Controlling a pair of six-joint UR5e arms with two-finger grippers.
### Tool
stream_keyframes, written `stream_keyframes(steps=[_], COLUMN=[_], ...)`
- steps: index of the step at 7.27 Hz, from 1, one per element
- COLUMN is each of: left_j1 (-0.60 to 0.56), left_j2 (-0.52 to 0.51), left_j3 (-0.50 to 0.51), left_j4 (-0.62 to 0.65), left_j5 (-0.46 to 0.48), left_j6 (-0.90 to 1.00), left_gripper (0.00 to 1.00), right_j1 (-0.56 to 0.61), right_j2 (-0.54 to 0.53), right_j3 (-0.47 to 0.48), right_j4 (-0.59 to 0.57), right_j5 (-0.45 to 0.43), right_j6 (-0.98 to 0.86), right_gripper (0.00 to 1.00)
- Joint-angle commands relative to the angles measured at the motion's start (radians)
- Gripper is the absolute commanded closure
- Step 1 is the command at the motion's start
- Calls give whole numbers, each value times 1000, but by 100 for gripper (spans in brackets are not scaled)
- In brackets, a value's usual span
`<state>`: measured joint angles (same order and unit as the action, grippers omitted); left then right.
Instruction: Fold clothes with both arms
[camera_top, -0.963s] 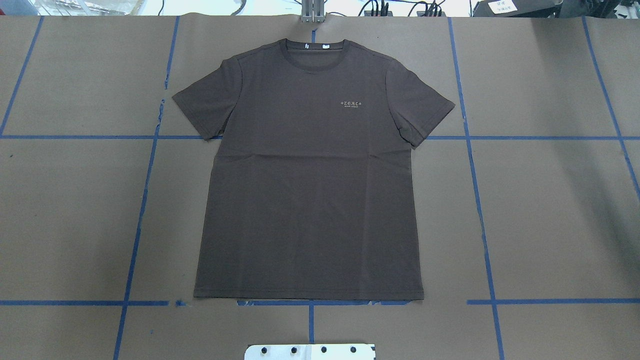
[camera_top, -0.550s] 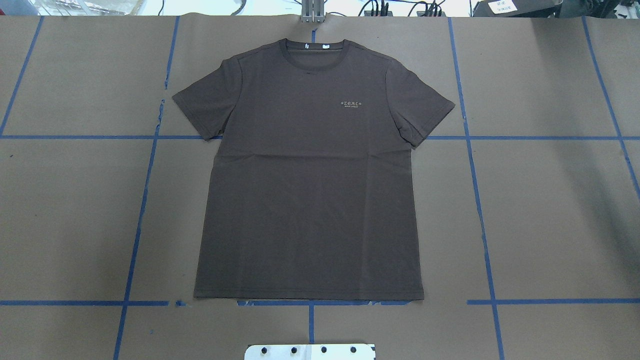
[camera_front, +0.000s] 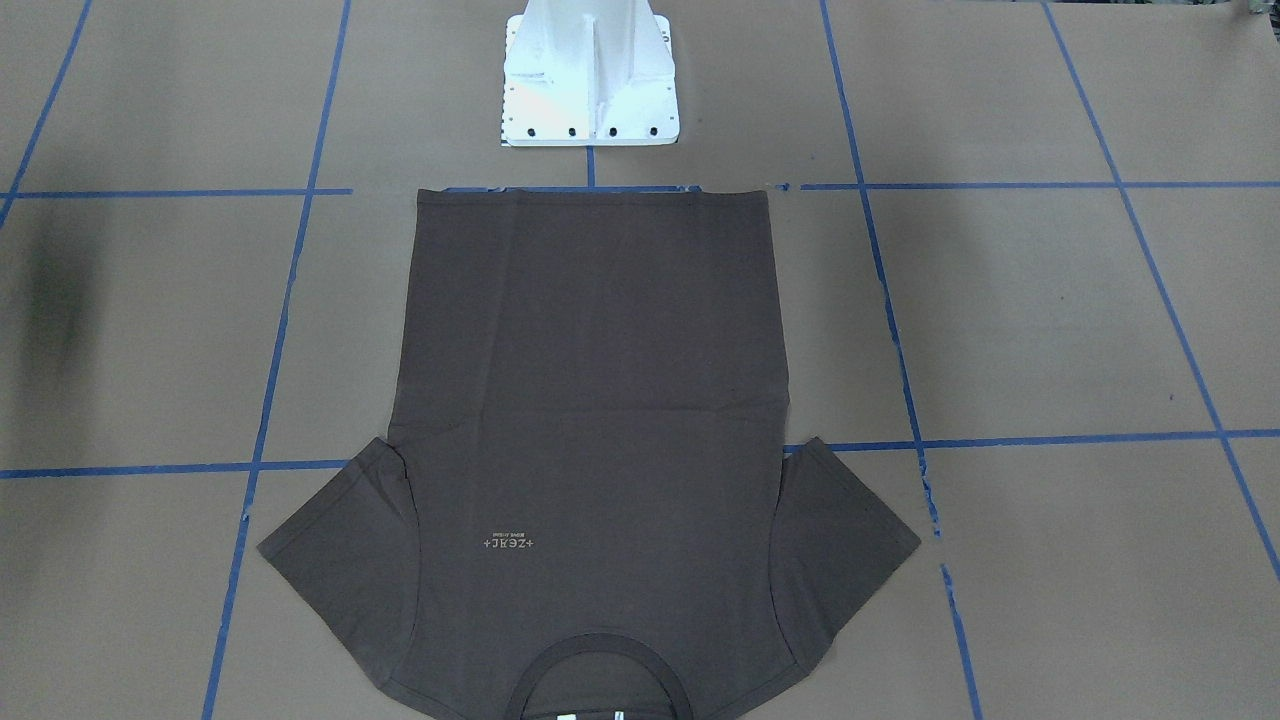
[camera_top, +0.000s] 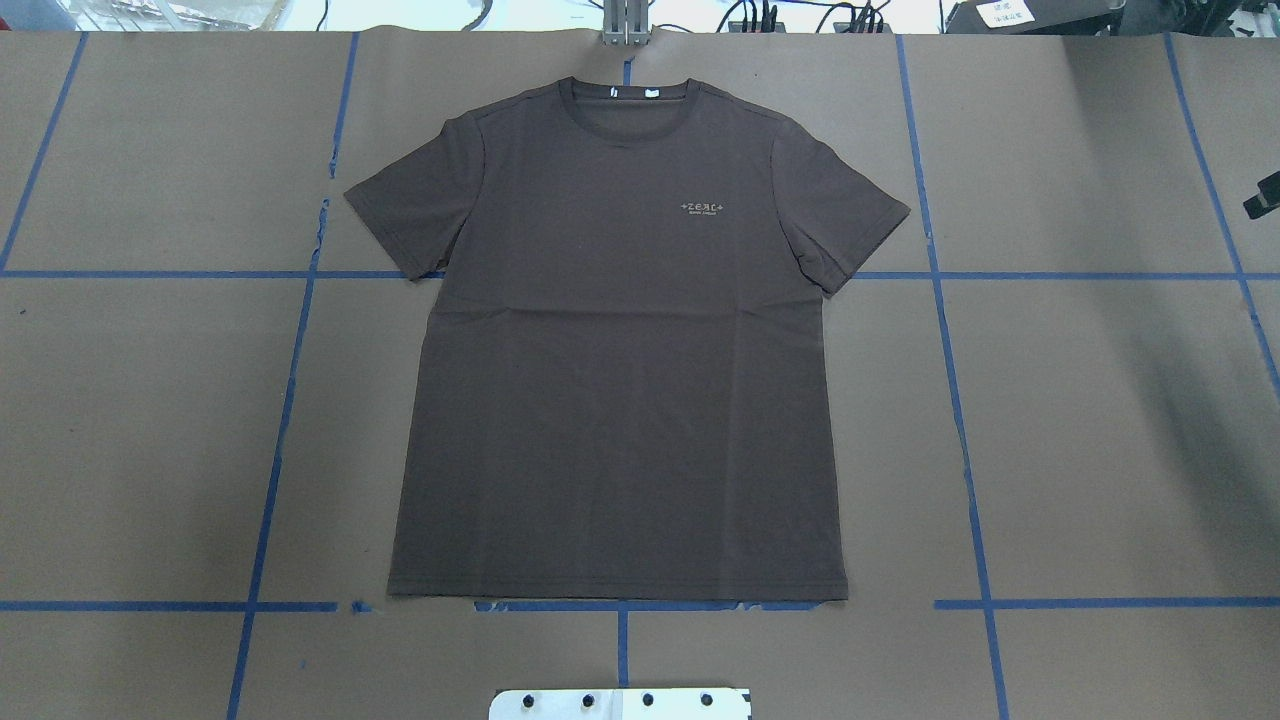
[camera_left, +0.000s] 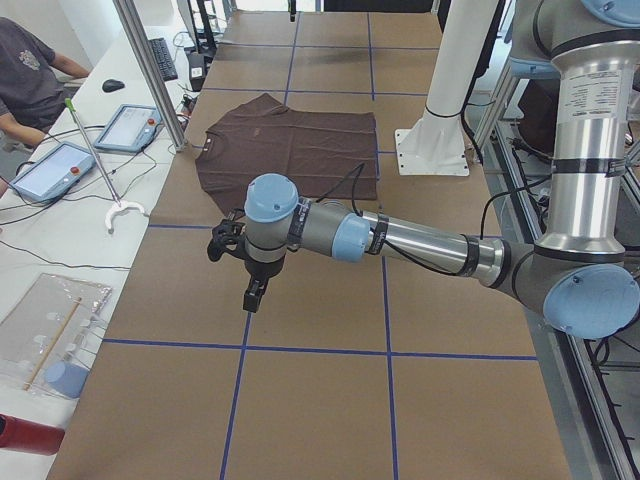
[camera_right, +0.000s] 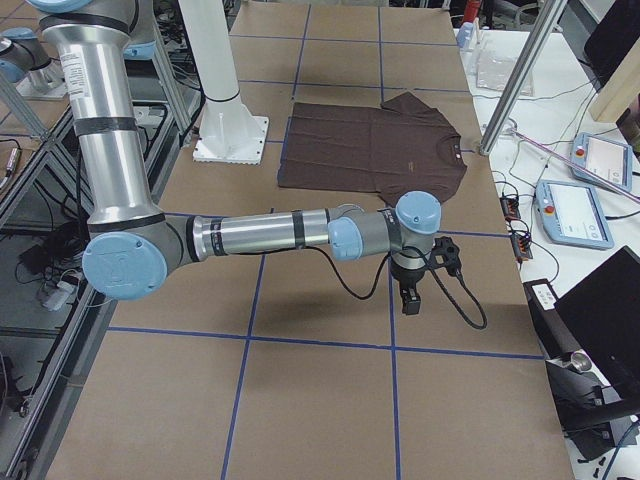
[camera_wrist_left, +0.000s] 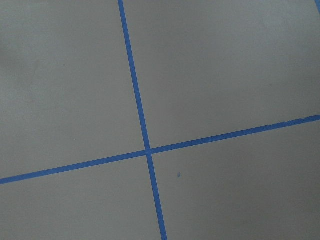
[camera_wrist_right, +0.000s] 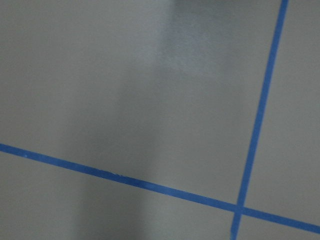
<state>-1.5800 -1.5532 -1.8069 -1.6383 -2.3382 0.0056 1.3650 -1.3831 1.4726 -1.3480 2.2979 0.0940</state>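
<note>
On the brown-paper desk (camera_top: 1100, 420), the T-shirt (camera_top: 620, 350) lies flat and face up in front of the white pedestal (camera_front: 590, 70). Its hem is toward the robot, its collar is at the far side, and both sleeves are spread out. I see no fold in it anywhere, only a faint crease across the chest, so by my reading the folding has not begun and every fold is left to do.

Neither arm touches the cloth. The left arm (camera_left: 420, 240) reaches out high over bare desk well to the left of the shirt, its left hand (camera_left: 252, 298) pointing down. The right arm (camera_right: 260, 235) mirrors it lower down on the other side, with the right hand (camera_right: 409, 300) also hanging over bare paper. Both wrist cameras show me only desk and the blue tape lines (camera_wrist_left: 145, 150), no shirt.

I cannot tell how wide either hand stands. The side views are too poor for that, and the overhead view catches only a dark sliver at its right edge. Nothing hangs from either hand that I can see.

What remains, as I judge it, is to bring both hands in to the shirt and make the first paired grasp.
</note>
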Motion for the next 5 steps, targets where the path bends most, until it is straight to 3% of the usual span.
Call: stream_keyframes(steps=[1, 3, 5], left_j1=[0, 0, 0], left_j2=[1, 2, 1], left_j3=[-3, -2, -2], left_j4=[0, 0, 0], left_j5=[-1, -1, 0], left_j6=[-1, -2, -2], left_gripper=[0, 0, 0], right_j1=[-123, -226, -315], right_j2=[112, 228, 371], right_j3=[-40, -60, -171], right_j4=[32, 33, 36], right_j5=[-2, -21, -98], right_j6=[112, 385, 652], right_gripper=[0, 0, 5])
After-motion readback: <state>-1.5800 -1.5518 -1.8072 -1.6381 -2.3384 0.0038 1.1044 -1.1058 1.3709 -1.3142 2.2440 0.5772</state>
